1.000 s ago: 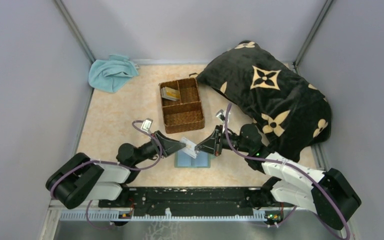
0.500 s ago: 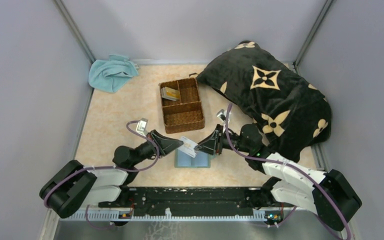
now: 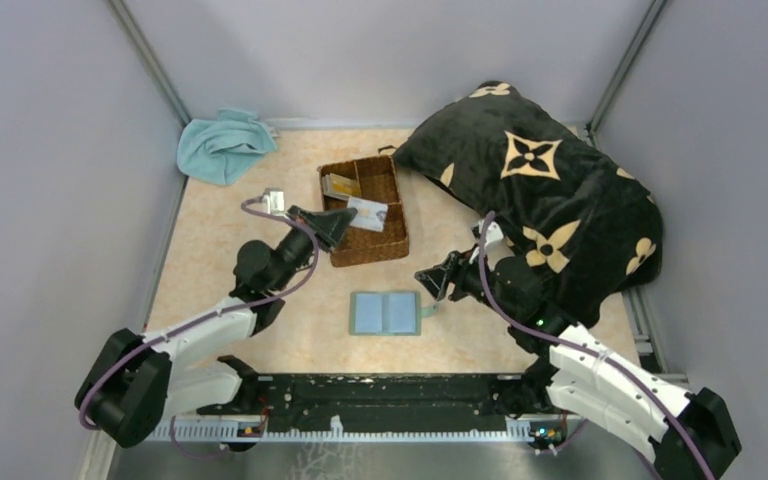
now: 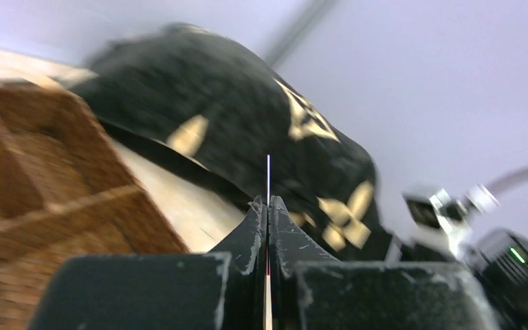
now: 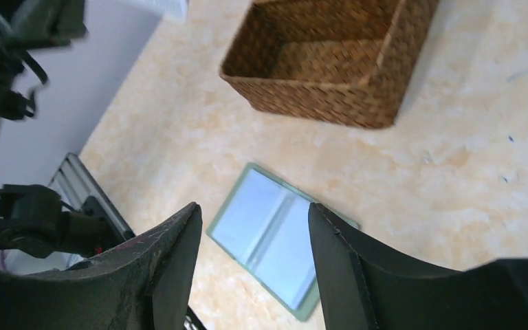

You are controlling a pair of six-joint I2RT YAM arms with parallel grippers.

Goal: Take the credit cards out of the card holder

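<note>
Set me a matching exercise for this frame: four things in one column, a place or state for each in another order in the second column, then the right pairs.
Things
1. card holder
2. left gripper
3. right gripper
4. towel

Places or states
A. open, holding nothing
B. bunched in the far left corner
C. shut on a card, over the basket
D. lying open on the table, on the near side of the basket

Pairs: 1-D, 2-C, 3-A, 4-B

Plain lavender-grey walls (image 3: 380, 50) enclose a beige, marbled tabletop (image 3: 220, 240) on three sides; metal posts (image 3: 148, 58) stand at its far corners.
</note>
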